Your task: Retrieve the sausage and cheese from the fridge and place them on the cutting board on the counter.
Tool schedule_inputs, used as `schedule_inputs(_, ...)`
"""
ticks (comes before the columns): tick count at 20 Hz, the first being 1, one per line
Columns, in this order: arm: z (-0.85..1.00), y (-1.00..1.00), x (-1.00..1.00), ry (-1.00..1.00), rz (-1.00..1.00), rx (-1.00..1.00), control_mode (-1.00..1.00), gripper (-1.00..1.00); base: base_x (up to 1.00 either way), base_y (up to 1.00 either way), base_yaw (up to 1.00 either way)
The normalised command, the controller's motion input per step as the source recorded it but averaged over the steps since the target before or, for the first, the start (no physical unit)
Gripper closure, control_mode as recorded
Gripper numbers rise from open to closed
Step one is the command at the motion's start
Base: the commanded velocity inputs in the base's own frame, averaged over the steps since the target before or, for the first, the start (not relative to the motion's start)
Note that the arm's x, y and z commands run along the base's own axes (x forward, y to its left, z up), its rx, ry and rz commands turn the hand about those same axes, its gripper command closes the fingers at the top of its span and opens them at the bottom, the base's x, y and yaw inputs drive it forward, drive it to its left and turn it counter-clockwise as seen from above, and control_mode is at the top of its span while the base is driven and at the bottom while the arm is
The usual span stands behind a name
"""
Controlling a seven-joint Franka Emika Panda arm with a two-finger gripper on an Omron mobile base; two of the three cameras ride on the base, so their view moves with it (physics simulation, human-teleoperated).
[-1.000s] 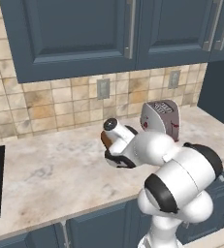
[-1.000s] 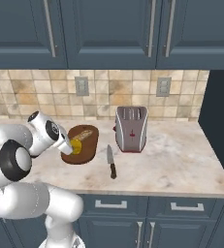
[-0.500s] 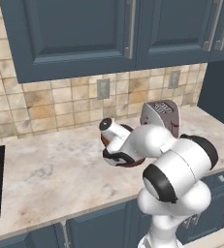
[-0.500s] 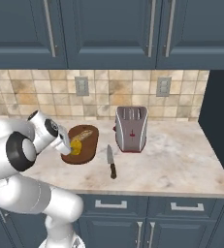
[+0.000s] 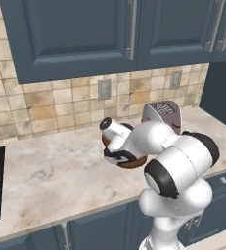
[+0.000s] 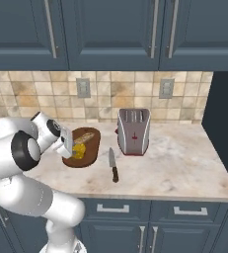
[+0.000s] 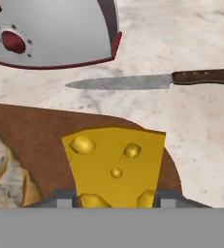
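The beige, marbled stone-look desk runs the width of the wall over dark blue cabinet fronts, beneath a row of dark blue upper cabinets and a tan tiled backsplash. To the right of the toaster the desk surface lies bare as far as its right end; its front edge passes just below the knife. In the left base view a wide bare stretch also lies left of the board.

The grey, red-trimmed toaster stands upright near the back wall, just right of the board and apart from it.

The dark brown, flat, oval wooden cutting board lies flat on the desk, its right rim near the knife without touching it. A tan speckled bread-like piece rests on its far part.

The steel knife with a dark wooden handle lies on the desk between board and toaster, handle toward the front edge.

The bright yellow wedge of cheese with holes sits over the near part of the board, its wide end toward the knife. The hand has a fingertip at each side of the wedge's narrow end, gripping the cheese.
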Motion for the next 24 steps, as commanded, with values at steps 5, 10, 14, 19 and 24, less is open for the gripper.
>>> schedule_inputs(5,0.00,-0.20,0.03,0.00,-0.02,0.00,-1.00,1.00,0.00,0.00,0.00)
schedule_inputs(10,0.00,-0.09,0.20,0.00,0.00,0.00,-1.00,1.00,0.00,0.00,0.00)
schedule_inputs(14,0.00,0.00,0.31,0.00,0.01,0.00,-1.00,1.00,0.00,0.00,0.00)
schedule_inputs(19,0.00,0.00,0.32,0.01,0.03,0.00,-1.00,1.00,0.00,0.00,0.00)
schedule_inputs(24,-0.11,0.00,0.17,0.03,0.01,0.00,-1.00,1.00,0.00,0.00,0.00)
